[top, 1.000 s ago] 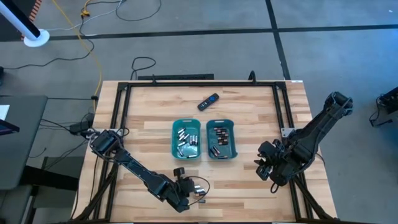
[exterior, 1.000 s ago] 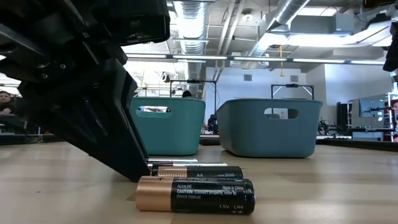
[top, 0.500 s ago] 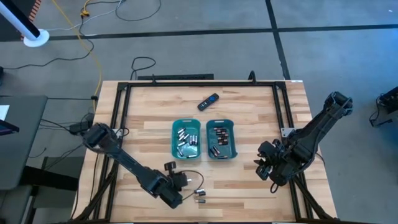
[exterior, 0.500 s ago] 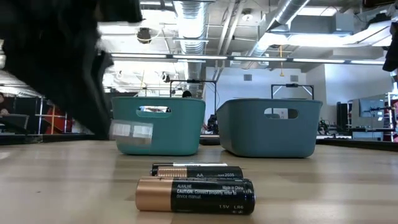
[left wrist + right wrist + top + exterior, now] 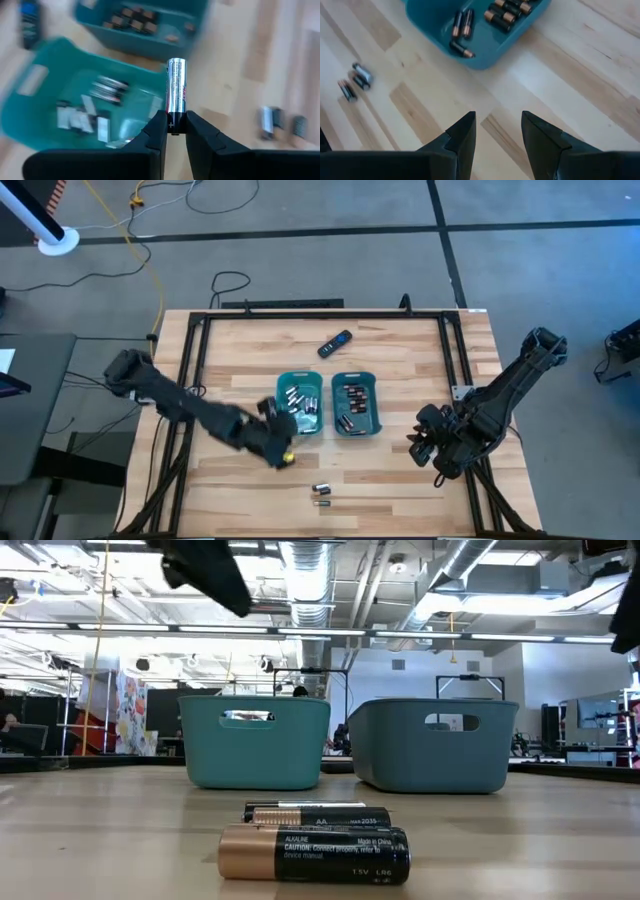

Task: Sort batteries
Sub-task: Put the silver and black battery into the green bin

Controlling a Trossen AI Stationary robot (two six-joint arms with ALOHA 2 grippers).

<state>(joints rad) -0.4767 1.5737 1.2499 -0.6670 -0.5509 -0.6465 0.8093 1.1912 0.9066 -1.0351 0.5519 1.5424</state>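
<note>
Fingers [image 5: 159, 131] (left gripper [image 5: 175, 127]) around battery [image 5: 176, 91]

The counter [image 5: 400, 360] was a pale wooden butcher-block top filling the middle of the high view, with a black frame running along its edges. Near its centre two teal trays sat side by side: the left tray [image 5: 299, 404] held silvery-grey batteries, the right tray [image 5: 356, 404] dark ones with coppery ends. Above them in the frame, toward the far edge, lay a black remote [image 5: 335, 342], set at an angle. Below the trays, near the bottom edge, a few loose batteries [image 5: 321, 494] lay close together on the bare wood; the low view showed two dark, copper-ended ones [image 5: 315, 845] lying one behind the other.
</note>
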